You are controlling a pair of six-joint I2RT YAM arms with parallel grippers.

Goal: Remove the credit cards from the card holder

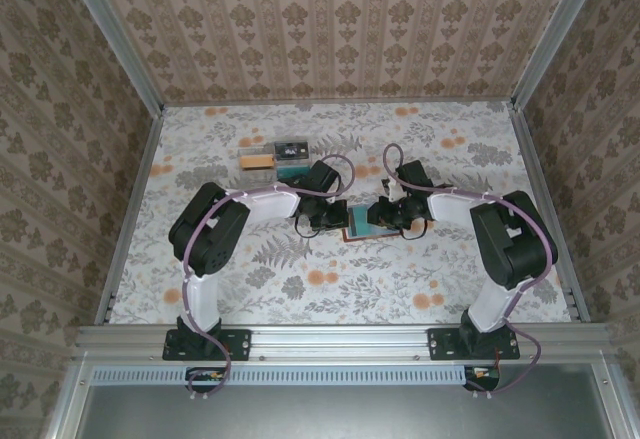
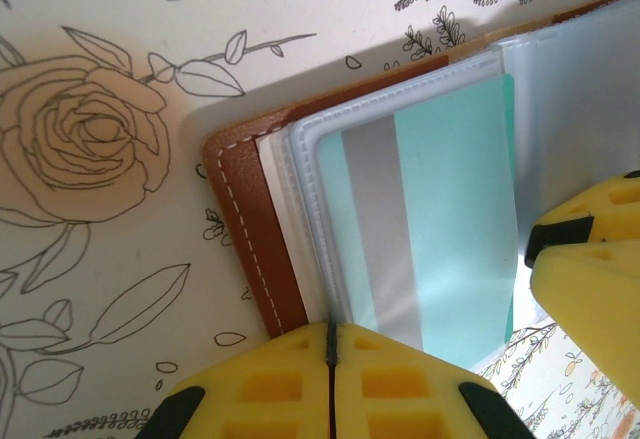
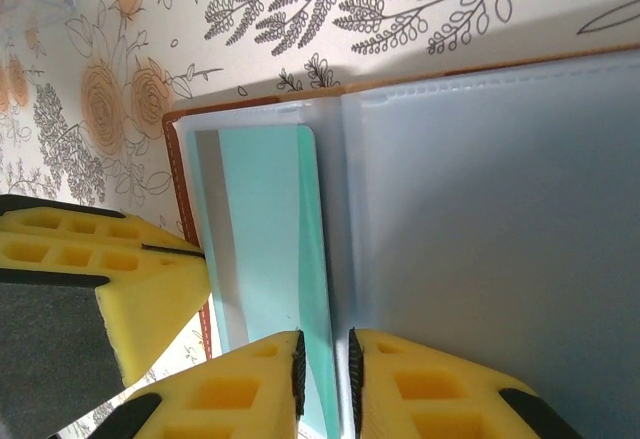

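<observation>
**Operator:** Report the location and build of the card holder.

**Unit:** The card holder [image 2: 252, 234] lies open and flat on the table [image 2: 90, 289], between my two wrists. The table has a pale surface printed with line-drawn roses and ferns. The outer shell is smooth reddish-brown leather with a rounded corner and one row of pale stitching along the rim. The inner leaves are frosted clear plastic sleeves [image 3: 480, 219], soft, with pressed seams at the edges.

**Operator:** State of each pincer.

**Unit:** My left pincer [image 2: 330, 354] has its pocketed yellow fingers pressed together with no gap. It nips the card holder at a sleeve edge, just beside the leather rim. My right pincer [image 3: 325, 374] has its fingers at a narrow slot, not yet closed on the long edge of the credit card [image 3: 265, 249]. Neither the card nor any sleeve film is caught in it yet.

**Operator:** Describe the credit card.

**Unit:** It is a thin, flat rectangle with rounded corners, matt teal, with one grey stripe running its length. It lies in the leaf on my left pincer's side.

**Operator:** Other items?

**Unit:** A clear plastic tray [image 1: 290, 149] stands farther back on the table, well apart from the card holder.
</observation>
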